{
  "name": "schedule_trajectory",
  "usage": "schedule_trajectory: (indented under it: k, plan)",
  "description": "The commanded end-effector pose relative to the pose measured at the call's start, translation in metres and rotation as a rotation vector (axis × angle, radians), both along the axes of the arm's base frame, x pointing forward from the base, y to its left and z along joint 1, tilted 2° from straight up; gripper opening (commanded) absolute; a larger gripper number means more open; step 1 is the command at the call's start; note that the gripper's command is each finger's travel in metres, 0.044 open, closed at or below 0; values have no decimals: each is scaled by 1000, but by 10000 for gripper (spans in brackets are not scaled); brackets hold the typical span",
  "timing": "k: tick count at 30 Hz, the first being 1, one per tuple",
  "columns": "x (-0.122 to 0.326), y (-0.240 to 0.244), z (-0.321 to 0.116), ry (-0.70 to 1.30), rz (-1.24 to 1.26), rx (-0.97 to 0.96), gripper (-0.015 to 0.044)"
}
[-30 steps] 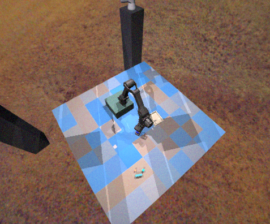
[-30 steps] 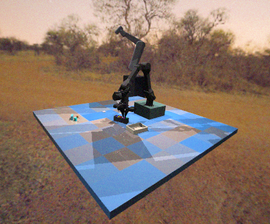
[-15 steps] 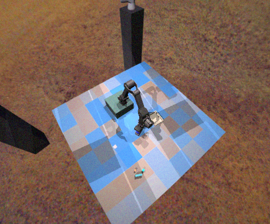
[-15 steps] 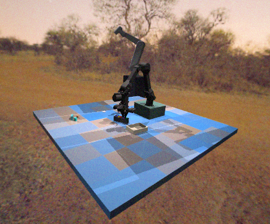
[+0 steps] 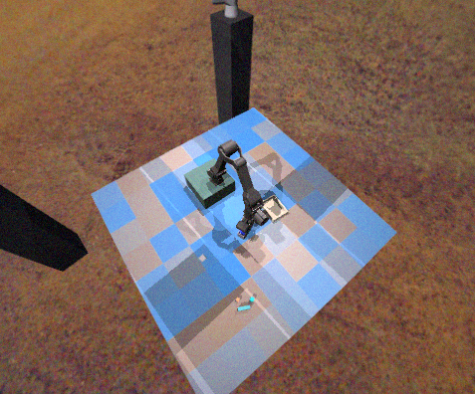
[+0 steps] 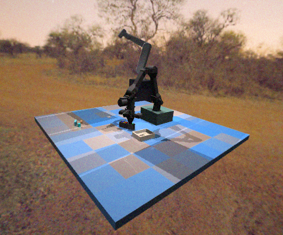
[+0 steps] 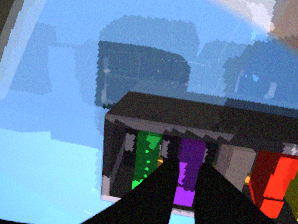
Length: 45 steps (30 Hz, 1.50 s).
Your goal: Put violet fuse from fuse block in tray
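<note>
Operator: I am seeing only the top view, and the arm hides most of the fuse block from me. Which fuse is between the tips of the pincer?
Observer: The violet fuse; the wrist view shows the pincer shut on it.
Operator: Thank you. Which fuses are its direct neighbours?
Observer: In the wrist view, the green fuse is at its left and the pale grey fuse at its right.
</note>
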<state>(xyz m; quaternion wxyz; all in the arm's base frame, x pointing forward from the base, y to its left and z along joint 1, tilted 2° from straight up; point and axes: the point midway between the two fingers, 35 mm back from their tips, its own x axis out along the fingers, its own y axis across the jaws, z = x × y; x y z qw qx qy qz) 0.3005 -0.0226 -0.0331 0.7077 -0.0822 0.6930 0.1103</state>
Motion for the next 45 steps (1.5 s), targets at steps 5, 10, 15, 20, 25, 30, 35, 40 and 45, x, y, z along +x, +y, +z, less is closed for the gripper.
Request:
schedule_trajectory:
  k: [5, 10, 15, 20, 25, 30, 35, 40, 45]
  plan:
    - [0, 0, 4, 0, 0, -1, 0]
    - [0, 0, 6, 0, 0, -1, 0]
    - [0, 0, 9, 0, 0, -1, 0]
    - [1, -1, 11, 0, 0, -2, 0]
    - [1, -1, 14, 0, 0, -2, 0]
    - [1, -1, 16, -1, 1, -2, 0]
    - [1, -1, 19, -1, 1, -3, 0]
    - [1, -1, 21, -1, 1, -3, 0]
    - [1, -1, 24, -1, 1, -3, 0]
